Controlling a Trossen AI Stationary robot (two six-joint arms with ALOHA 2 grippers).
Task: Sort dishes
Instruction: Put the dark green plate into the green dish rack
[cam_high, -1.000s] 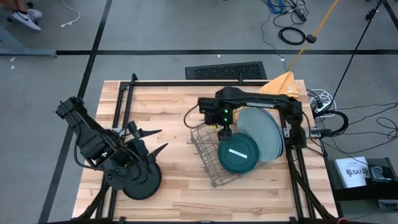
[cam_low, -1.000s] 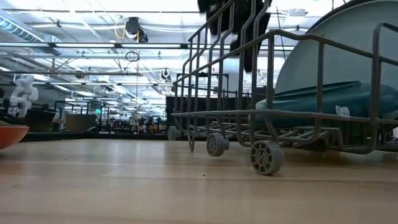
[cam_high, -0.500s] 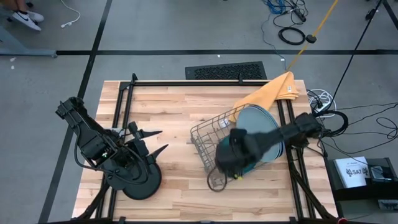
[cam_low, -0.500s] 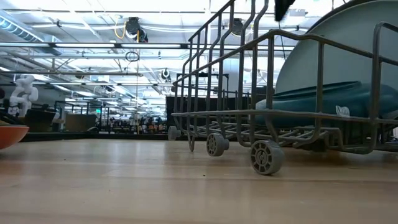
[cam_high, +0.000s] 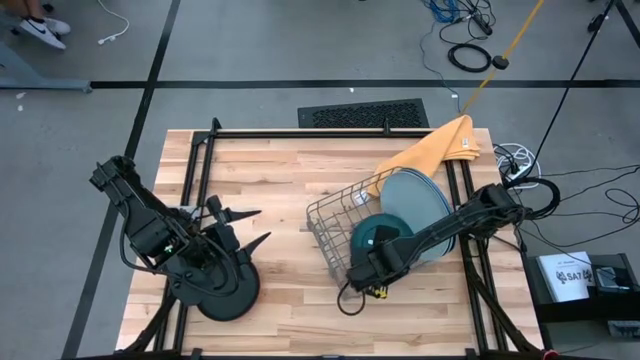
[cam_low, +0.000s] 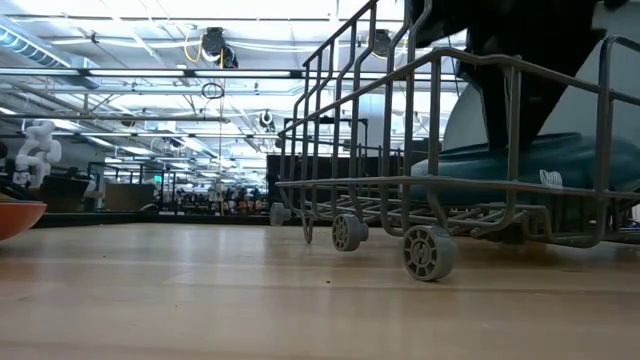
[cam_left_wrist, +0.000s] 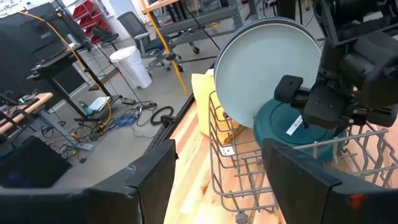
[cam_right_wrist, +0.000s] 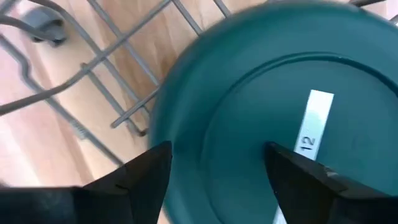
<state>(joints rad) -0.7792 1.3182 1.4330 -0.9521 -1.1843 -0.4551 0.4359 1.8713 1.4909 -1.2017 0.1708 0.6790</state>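
We judge our right gripper (cam_high: 368, 272) has dropped low over the round dark teal plate (cam_high: 378, 240) to grasp its rim, since the plate lies tilted inside the grey wire dish rack (cam_high: 335, 215) at four o'clock on the table. Its fingers (cam_right_wrist: 146, 177) stand spread, gripping nothing. A large pale blue plate (cam_high: 415, 205) leans just behind the teal one, towards two o'clock, touching it, and the rack's wires hem both in. A yellow-orange cloth (cam_high: 440, 145) lies at one o'clock. Our left gripper (cam_high: 240, 228) waits open at eight o'clock.
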